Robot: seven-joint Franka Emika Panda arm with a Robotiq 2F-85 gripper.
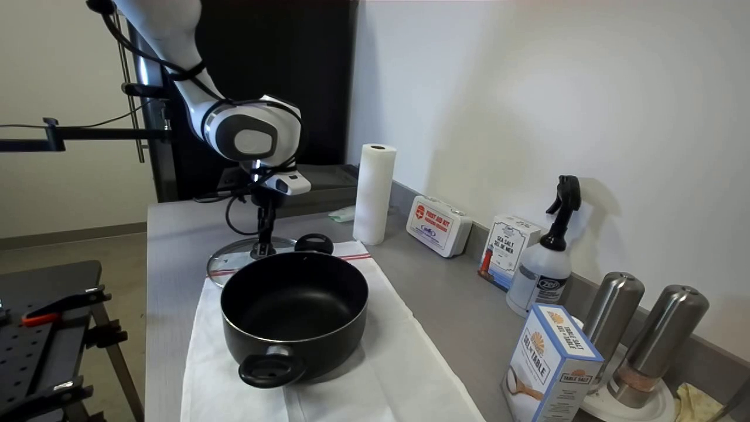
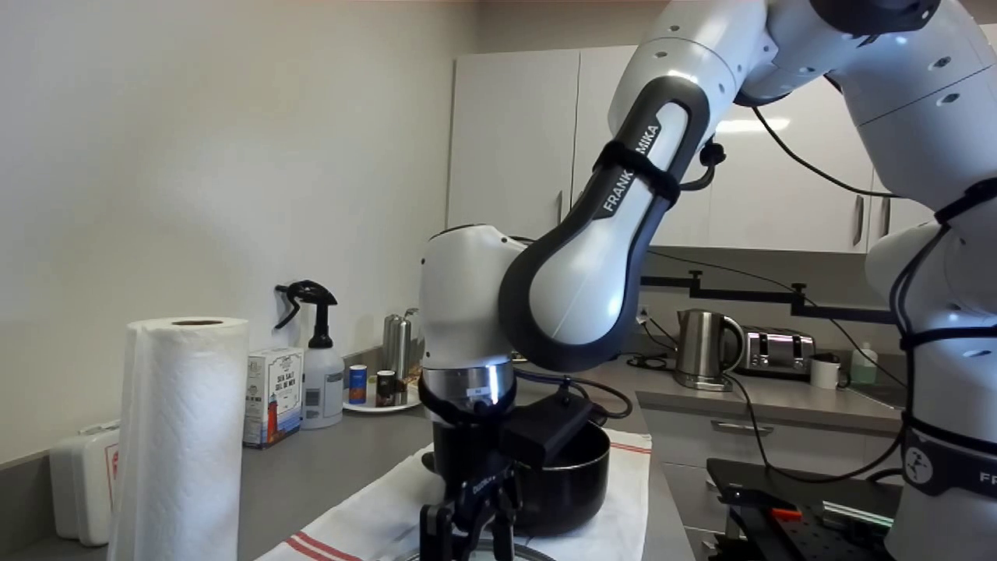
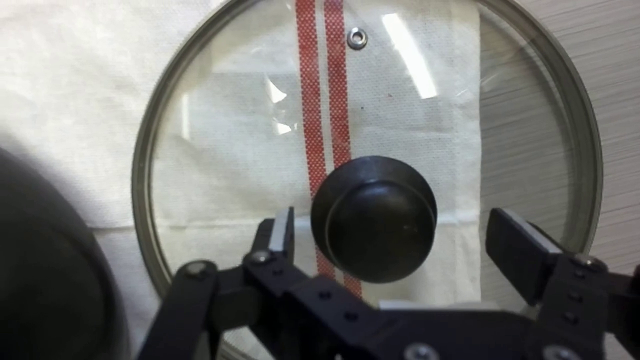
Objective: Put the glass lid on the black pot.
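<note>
A grasp, lift & placement prob. lie ahead as the glass lid (image 3: pixel 395 125) rests on a red-striped towel (image 1: pixel 398 363), partly over bare surface (image 1: pixel 173 281), just beside the uncovered black pot (image 1: pixel 334 351). The end effector (image 3: pixel 400 240) hangs released, fingers (image 3: pixel 517 255) spread astride the lid's knob (image 3: pixel 380 225), gripping nothing. A side handle (image 1: pixel 314 237) of the pot sits nr. the lid, so a high lift is prob. needed. Paper-towel roll (image 1: pixel 374 193), first-aid kit (image 1: pixel 432 225) & spray btl. (image 1: pixel 539 281) stand nr. the wall (image 1: pixel 527 88), seemingly out of the way.
</note>
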